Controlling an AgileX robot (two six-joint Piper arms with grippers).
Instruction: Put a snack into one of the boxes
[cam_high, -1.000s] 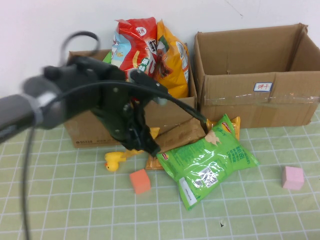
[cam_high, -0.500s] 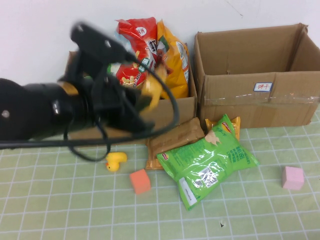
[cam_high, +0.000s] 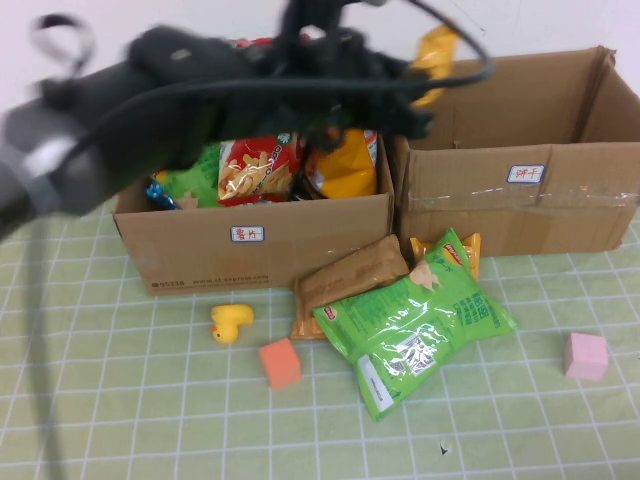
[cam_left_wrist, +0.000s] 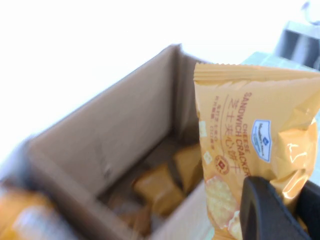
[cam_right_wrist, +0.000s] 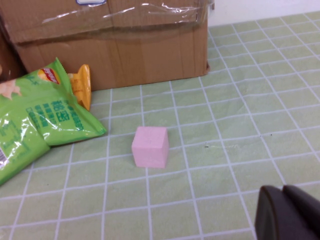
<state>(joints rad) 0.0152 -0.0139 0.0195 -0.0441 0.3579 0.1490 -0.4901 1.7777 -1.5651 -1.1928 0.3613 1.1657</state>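
Observation:
My left gripper (cam_high: 420, 88) is shut on an orange cheese cracker packet (cam_high: 438, 52) and holds it in the air above the left end of the wider taped carton (cam_high: 520, 205). In the left wrist view the packet (cam_left_wrist: 250, 135) hangs between my dark fingers (cam_left_wrist: 265, 210) over an open carton (cam_left_wrist: 115, 130) with several orange packets inside. The narrower carton (cam_high: 250, 240) at the left is full of snack bags. My right gripper (cam_right_wrist: 285, 212) is shut and empty, low over the mat; it does not show in the high view.
On the green grid mat lie a green chip bag (cam_high: 415, 325), a brown packet (cam_high: 352, 272), a yellow duck (cam_high: 230, 322), an orange cube (cam_high: 280, 362) and a pink cube (cam_high: 585, 355), which also shows in the right wrist view (cam_right_wrist: 150, 146).
My left arm has risen from the mat in front of the narrower carton and swung up and right, carrying the orange packet over the wider carton. The right arm has not moved.

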